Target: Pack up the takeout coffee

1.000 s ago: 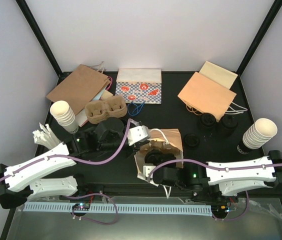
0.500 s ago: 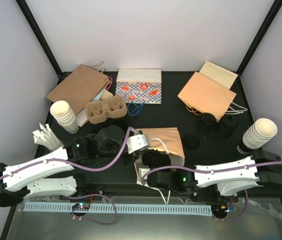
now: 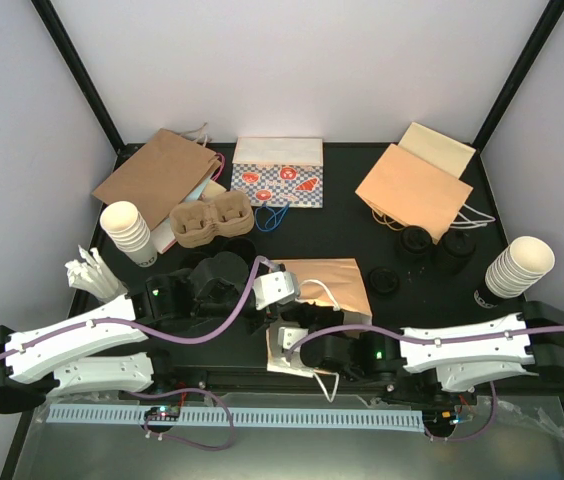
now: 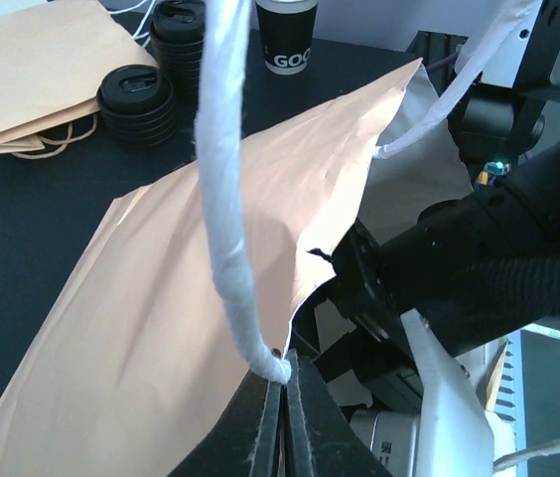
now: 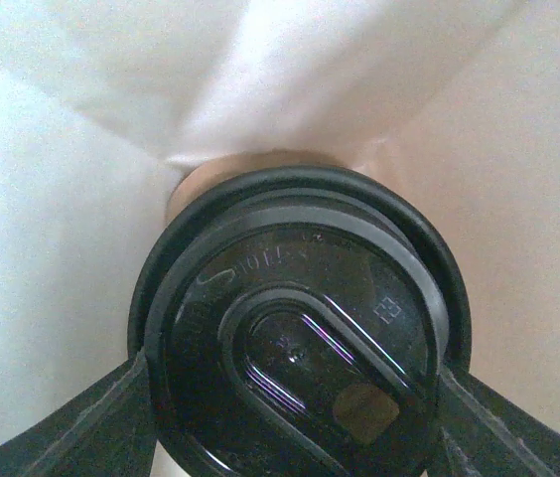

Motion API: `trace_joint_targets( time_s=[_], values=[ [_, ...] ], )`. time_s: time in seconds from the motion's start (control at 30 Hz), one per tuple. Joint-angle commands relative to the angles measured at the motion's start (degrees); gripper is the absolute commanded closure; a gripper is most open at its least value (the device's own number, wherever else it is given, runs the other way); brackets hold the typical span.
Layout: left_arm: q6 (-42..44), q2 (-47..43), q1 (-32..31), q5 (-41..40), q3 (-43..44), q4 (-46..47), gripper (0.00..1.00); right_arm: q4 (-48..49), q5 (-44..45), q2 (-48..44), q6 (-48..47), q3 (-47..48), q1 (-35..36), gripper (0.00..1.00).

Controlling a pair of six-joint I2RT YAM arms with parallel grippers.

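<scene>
We are seeing the coffee cup (image 5: 295, 373) best from the right wrist camera. Its black lid is filling the lower half of that view, and pale paper is closing in around it from nine o'clock over the top to three o'clock. From this we are judging that the cup is sitting inside the paper bag (image 3: 334, 282), which is lying near the middle of the table (image 3: 342, 215) in the overhead view.

The right gripper (image 5: 290, 427) is gripping this cup. Its fingers (image 5: 81, 422) are pressing against the lid's rim at about eight and four o'clock, spread wide only because the cup is wide. In the overhead view the right arm is reaching into the bag's mouth from about four o'clock, so the paper is hiding the gripper itself there.

The left gripper (image 4: 283, 402) is doing the supporting job. Its fingers are closed tight on the bag's white twisted handle (image 4: 225, 199), pinching it at their very tips. We are reading this as a way of lifting the bag's upper wall so that the mouth is gaping for the cup and the right arm.

The stacks of spare black lids are waiting at about two o'clock from the bag, well apart from both grippers. The brown cup carrier (image 3: 212, 222) is lying at about eleven o'clock.
</scene>
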Motion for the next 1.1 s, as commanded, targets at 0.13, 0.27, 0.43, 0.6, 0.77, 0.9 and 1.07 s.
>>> trace_joint_targets(
  time_s=[0.13,0.27,0.43,0.6,0.77,0.9,1.07],
  values=[
    [-1.4,-0.3,-0.9,2.5,0.1,1.8,0.99,6.8,0.1,-2.1,-1.4,-1.5,-0.5,0.62],
    [-1.8,-0.3,-1.1,2.2,0.4,1.9,0.98,6.5,-1.4,0.0,-1.2,-1.4,-1.8,0.62],
    [-1.9,-0.3,-1.6,2.2,0.4,1.8,0.98,5.6,-4.1,1.6,-0.3,-0.8,-4.0,0.62],
    [-2.1,0.0,-1.9,2.3,0.5,2.0,0.99,5.8,-6.3,2.3,0.0,-0.3,-4.9,0.62],
    [-2.3,-0.1,-2.4,2.2,0.7,2.1,0.99,4.5,-8.4,2.9,0.4,0.6,-5.8,0.62],
    [-2.3,0.0,-2.5,2.2,0.9,2.0,0.98,3.8,-9.2,3.8,0.6,0.9,-6.4,0.61],
    [-2.3,0.3,-2.8,2.1,0.8,2.0,0.98,1.3,-9.3,6.2,0.7,2.5,-7.4,0.61]
  ],
)
